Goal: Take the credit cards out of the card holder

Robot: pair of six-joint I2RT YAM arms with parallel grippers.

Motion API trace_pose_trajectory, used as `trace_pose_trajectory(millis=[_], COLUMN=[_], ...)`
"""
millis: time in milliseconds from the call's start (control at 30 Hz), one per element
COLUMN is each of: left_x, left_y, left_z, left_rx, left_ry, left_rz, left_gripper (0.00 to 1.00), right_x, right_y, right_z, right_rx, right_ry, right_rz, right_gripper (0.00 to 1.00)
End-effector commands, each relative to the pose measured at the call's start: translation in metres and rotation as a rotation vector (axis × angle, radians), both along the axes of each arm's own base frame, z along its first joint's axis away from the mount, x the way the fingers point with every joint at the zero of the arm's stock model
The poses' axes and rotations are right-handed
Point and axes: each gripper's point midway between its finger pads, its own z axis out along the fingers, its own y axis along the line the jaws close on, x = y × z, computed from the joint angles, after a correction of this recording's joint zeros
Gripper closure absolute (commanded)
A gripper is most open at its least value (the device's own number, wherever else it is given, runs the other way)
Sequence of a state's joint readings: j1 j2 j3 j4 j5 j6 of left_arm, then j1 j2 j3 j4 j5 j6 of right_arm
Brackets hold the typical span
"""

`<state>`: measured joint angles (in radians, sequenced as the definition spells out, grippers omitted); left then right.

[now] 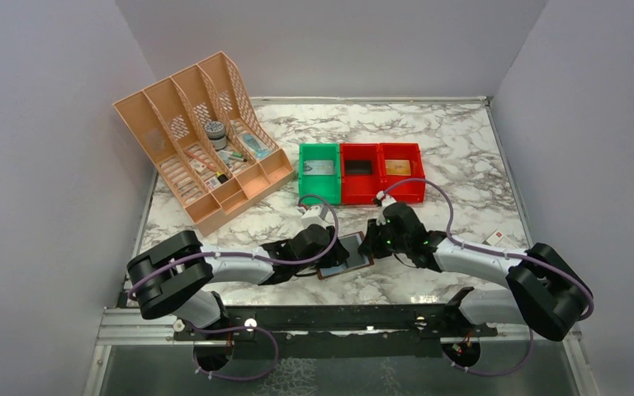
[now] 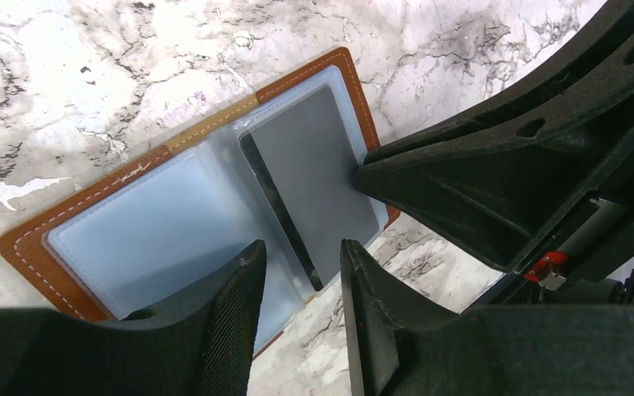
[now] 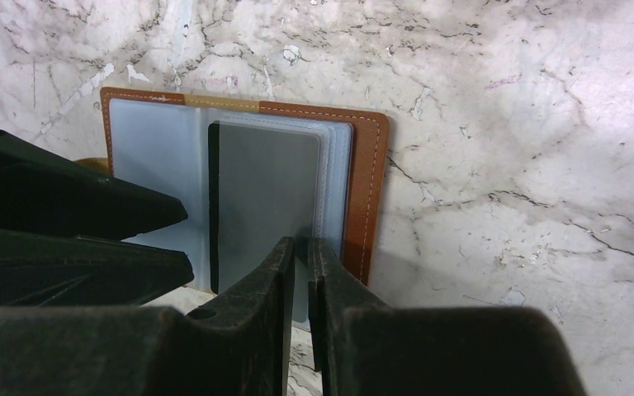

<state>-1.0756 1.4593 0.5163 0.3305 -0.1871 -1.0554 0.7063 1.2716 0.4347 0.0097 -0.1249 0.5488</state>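
1. Far off to the left of the left tool [image 2: 301,252], and beyond it, a tan desk organizer [image 1: 202,140] is standing on the marble surface [image 1: 454,148] with small items in its slots.
2. The left tool is reaching in low over the surface. It is released, with its two fingers [image 2: 235,305] spread apart. They are hanging over the near edge of the card holder [image 2: 157,223]. Whether they are pressing on it cannot be told.
3. The card holder is lying open and flat on the surface right under both tools, between their tips. Its brown leather border is showing all round and its pale, cloudy plastic sleeves are facing up.
4. A grey card [image 3: 264,190] with a dark band along one long edge is lying on the sleeve page nearer the right tool [image 3: 301,247]. Its band is running just ahead of the gap between the left tool's fingers.
5. The right tool is coming in from the opposite side to the left one. Its fingers are clenched almost together, and the near edge of the card is sitting in the thin slot between them. Whether a sleeve layer is caught as well cannot be told.
6. Beyond both tools, a green bin [image 1: 318,191] and two red bins [image 1: 359,195] are standing side by side and touching.
7. To the right of the right tool, near its arm, a small white-and-red box [image 1: 495,238] is lying on the surface.
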Motion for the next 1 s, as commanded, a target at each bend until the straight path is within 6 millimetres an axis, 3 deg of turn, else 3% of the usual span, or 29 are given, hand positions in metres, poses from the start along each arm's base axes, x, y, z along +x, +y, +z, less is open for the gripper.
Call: trace_pose_trajectory(millis=[0, 267, 567, 967], left_x=[0.007, 0.009, 0.009, 0.01], left_y=[-0.01, -0.009, 0.004, -0.003], left_z=[0.01, 0.005, -0.007, -0.015], left_rx=[-0.05, -0.088, -0.085, -0.106], left_ry=[-0.017, -0.002, 0.027, 0.047], left_rz=[0.025, 0.068, 0.136, 0.145], left_gripper=[0.6, 0.68, 0.7, 0.76], right_x=[-0.007, -0.01, -0.009, -0.008], right_y=[-0.006, -0.007, -0.006, -0.005], right_z=[-0.008, -0.011, -0.01, -0.012], right_rx=[-0.007, -0.008, -0.011, -0.01], right_ry=[0.028, 0.039, 0.039, 0.048], right_rz=[-0.015, -0.017, -0.012, -0.011], right_gripper=[0.87, 0.87, 0.87, 0.87])
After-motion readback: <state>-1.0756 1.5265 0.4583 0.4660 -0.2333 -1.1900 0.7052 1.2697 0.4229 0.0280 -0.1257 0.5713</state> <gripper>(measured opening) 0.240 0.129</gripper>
